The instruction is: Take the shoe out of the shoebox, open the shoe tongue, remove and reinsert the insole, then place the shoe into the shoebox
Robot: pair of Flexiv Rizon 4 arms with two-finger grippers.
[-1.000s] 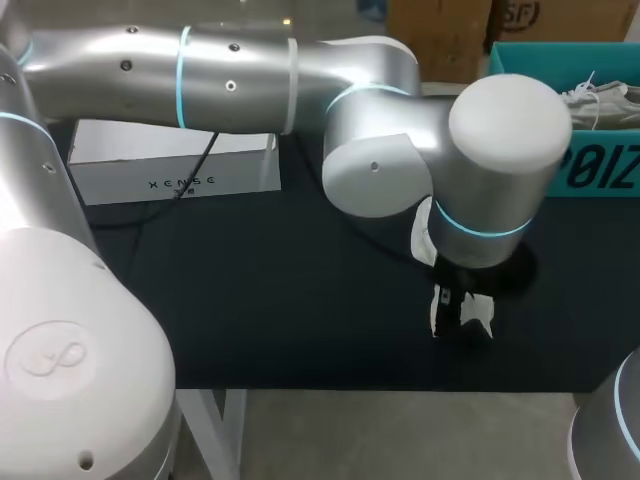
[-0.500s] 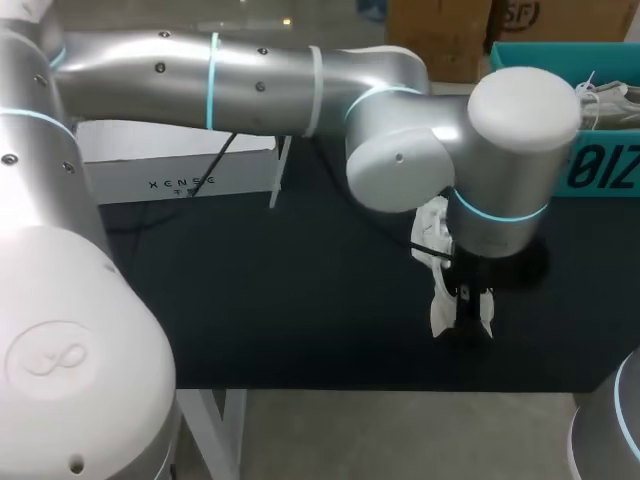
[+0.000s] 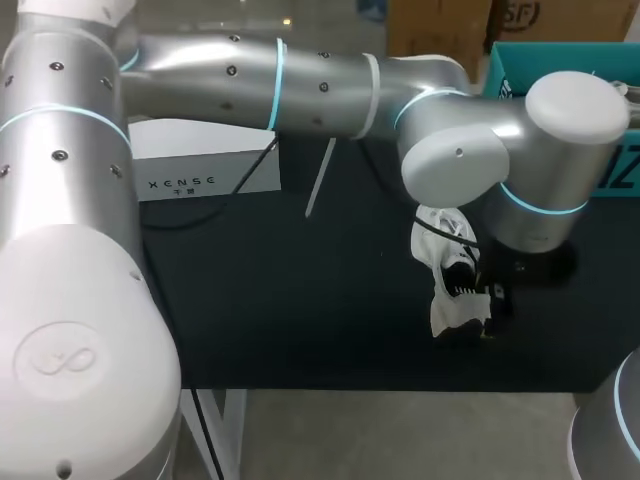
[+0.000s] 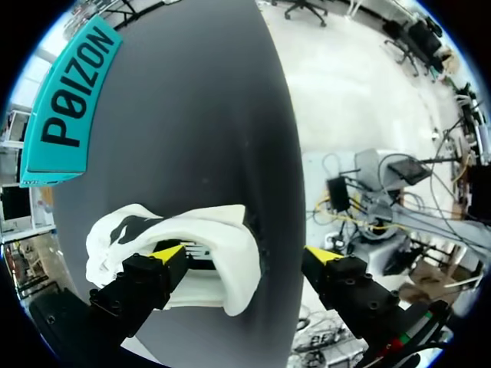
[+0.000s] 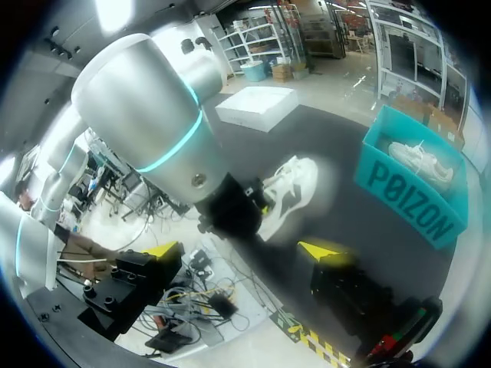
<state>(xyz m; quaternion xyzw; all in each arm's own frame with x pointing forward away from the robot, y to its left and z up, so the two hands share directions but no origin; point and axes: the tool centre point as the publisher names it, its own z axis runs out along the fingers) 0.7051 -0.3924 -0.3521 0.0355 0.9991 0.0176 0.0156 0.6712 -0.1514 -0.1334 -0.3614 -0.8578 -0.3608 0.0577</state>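
One white shoe [image 3: 442,300] with black marks lies near the teal shoebox [image 3: 505,70]. The left gripper [image 4: 244,252] is spread wide, one finger touching the shoe. The right gripper [image 5: 242,249] is spread too.

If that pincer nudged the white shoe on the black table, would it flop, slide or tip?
Likely light and soft: the shoe looks like a thin trainer, its upper sagging by the left pincer. It lies near the table edge, so a push might slide it off.
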